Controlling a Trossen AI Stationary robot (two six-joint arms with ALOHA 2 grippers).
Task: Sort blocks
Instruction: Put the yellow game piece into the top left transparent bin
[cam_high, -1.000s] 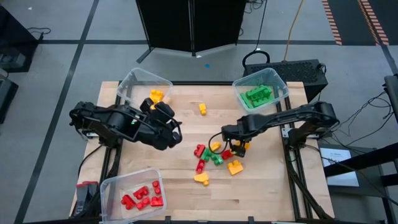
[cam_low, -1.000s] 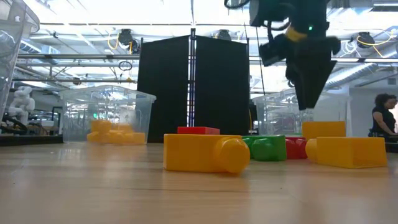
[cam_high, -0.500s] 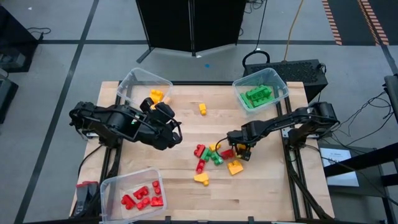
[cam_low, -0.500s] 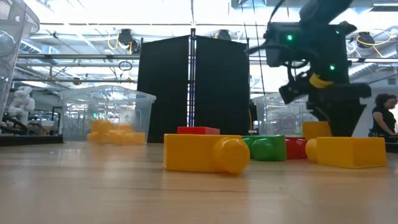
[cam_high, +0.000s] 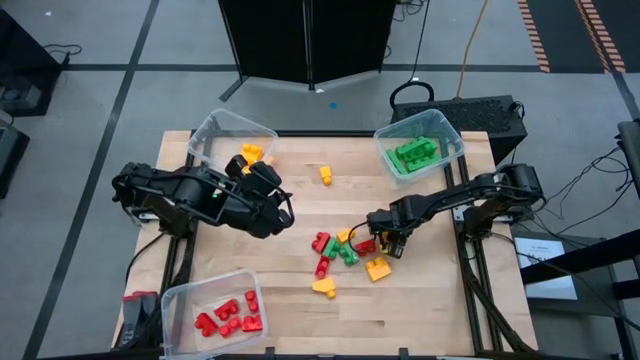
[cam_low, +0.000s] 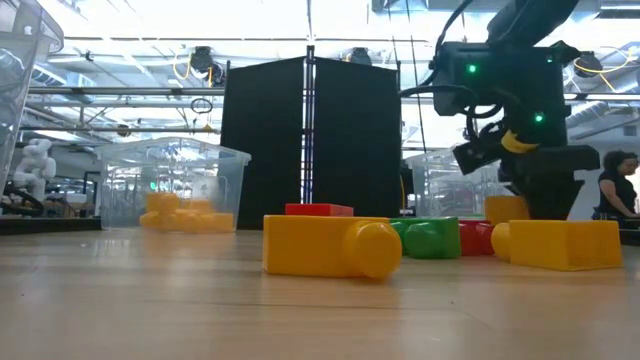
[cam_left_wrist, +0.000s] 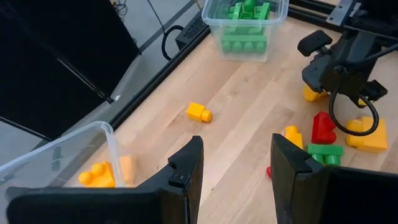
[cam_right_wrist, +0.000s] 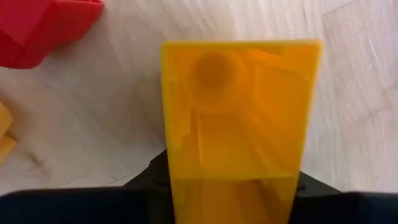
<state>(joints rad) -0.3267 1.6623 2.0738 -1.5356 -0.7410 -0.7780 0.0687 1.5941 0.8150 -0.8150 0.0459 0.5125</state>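
Right gripper (cam_high: 391, 241): low at the table, jaws closed around a small yellow studded plastic block (cam_right_wrist: 239, 118).
Left gripper (cam_high: 283, 212): above the table's left half, jaws wide apart, holding nothing.
Loose blocks (cam_high: 340, 258): red, green and yellow, clustered just beside the right gripper on the wooden table (cam_high: 300, 310).
Clear plastic bins (cam_high: 420, 145): they hold the sorted blocks.

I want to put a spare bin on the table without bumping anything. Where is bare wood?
Bare wood lies at the near right corner, beside the red bin and below the block cluster, and between the yellow bin and green bin, apart from one lone yellow block. The centre is crowded: the right gripper is down in the cluster.
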